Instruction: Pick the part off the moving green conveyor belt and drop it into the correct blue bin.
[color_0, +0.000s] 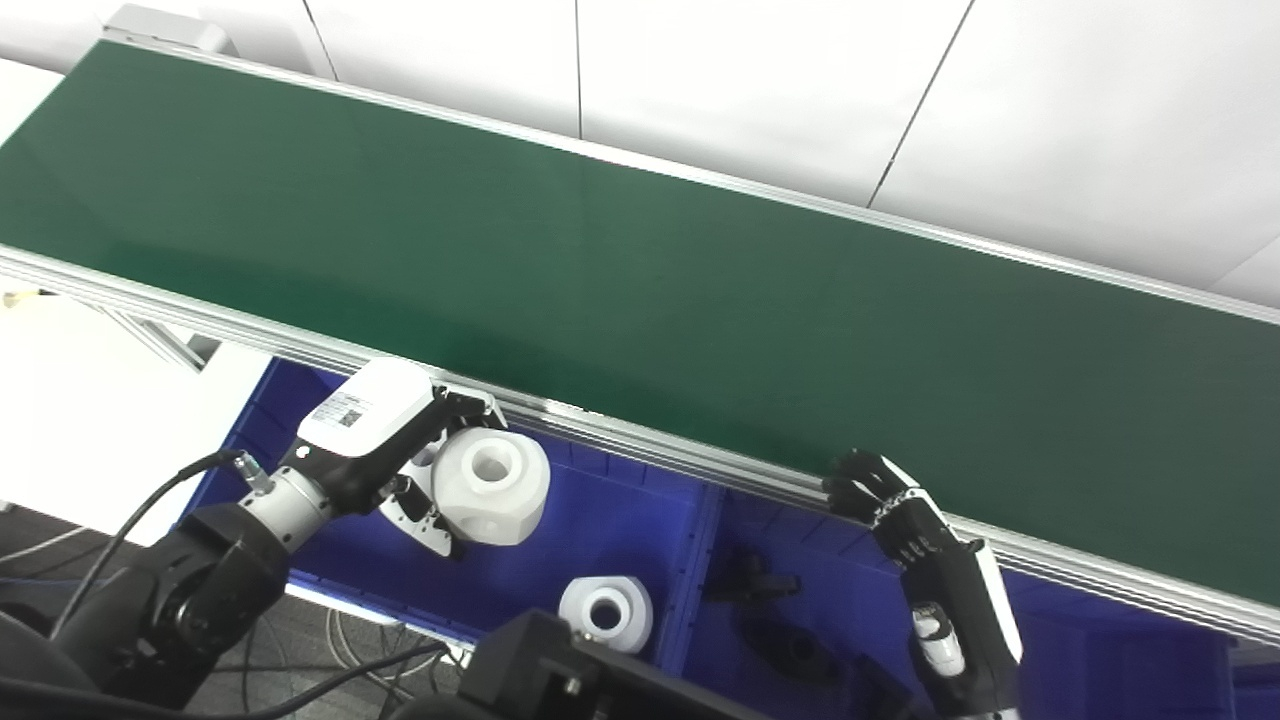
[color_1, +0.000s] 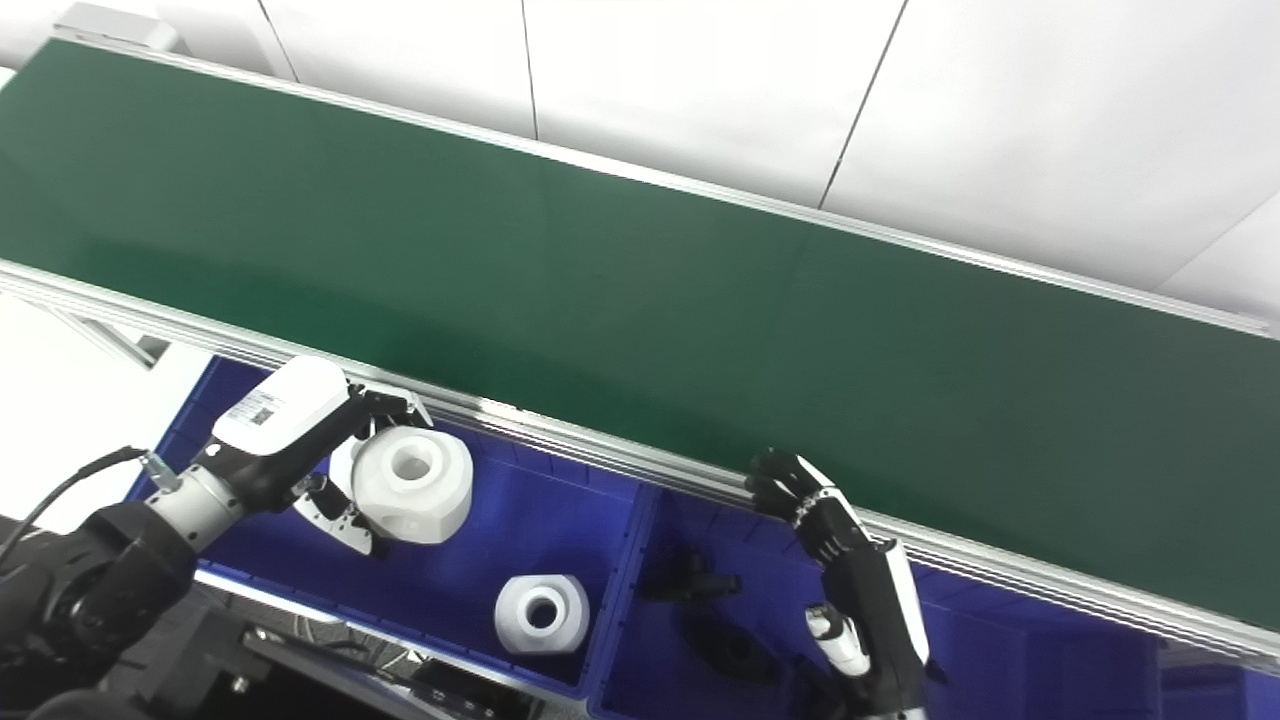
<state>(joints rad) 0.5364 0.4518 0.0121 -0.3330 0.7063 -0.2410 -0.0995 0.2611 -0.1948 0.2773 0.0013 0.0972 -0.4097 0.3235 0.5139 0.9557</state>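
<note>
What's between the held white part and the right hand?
Bare bin floor, then the bin divider wall, in both views. Left hand holds white part; right hand.

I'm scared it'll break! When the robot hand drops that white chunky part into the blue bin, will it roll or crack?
Probably neither. The white part looks thick and stiff, so cracking seems unlikely. Its flat facets should stop rolling, like the one resting still in the blue bin.

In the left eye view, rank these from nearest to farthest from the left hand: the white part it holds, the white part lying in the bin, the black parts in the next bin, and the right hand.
1. White part held in the left hand, over the left blue bin.
2. White part lying in the bin, below and to its right.
3. Black parts in the next bin, further right.
4. Right hand, at the belt's near rail, farthest right.
</note>
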